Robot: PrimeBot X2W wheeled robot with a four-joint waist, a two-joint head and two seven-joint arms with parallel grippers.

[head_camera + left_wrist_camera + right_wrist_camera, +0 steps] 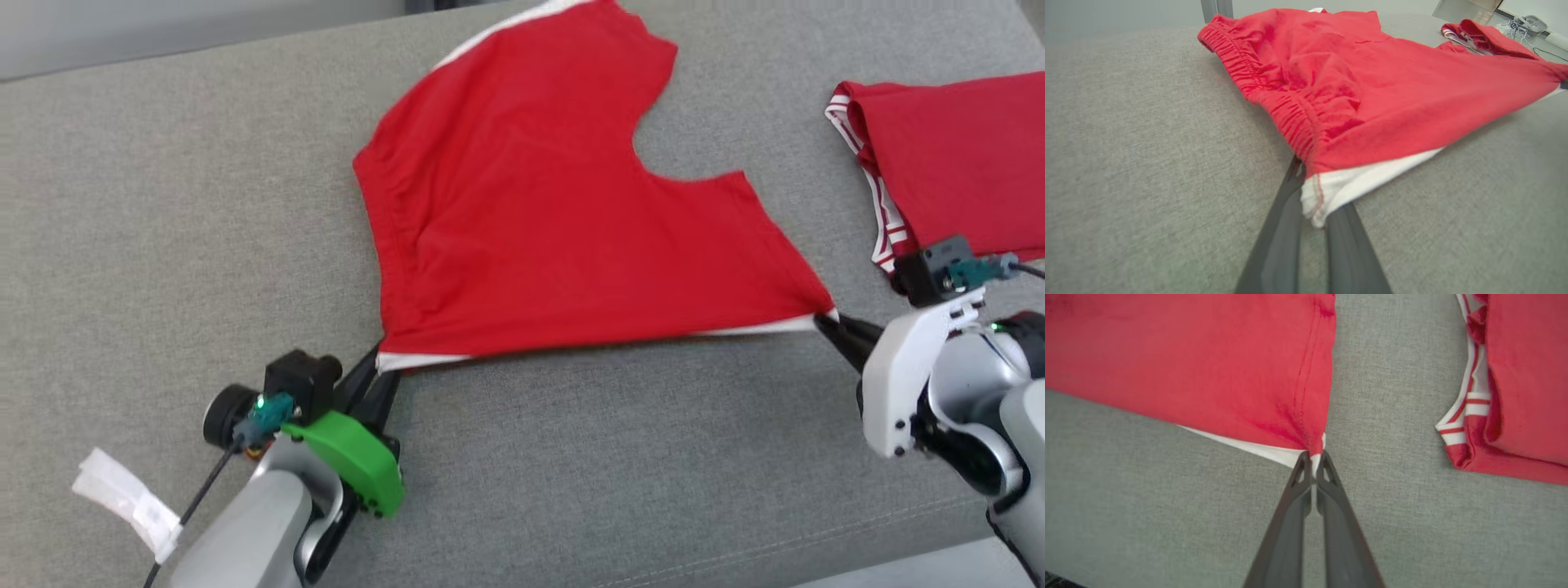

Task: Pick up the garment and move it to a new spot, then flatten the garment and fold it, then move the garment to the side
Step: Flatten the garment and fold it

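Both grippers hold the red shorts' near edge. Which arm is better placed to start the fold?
Probably right. The right gripper is shut on the leg-hem corner of the red shorts, free to swing it toward the waistband. The left gripper is shut on the waistband corner and can anchor it.

Matt red cloth garment [531, 204]; coarse grey woven surface [163, 245].

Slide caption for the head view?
Left hand and right hand pinch near corners of the red shorts, stretched over the cushion beside a folded garment.
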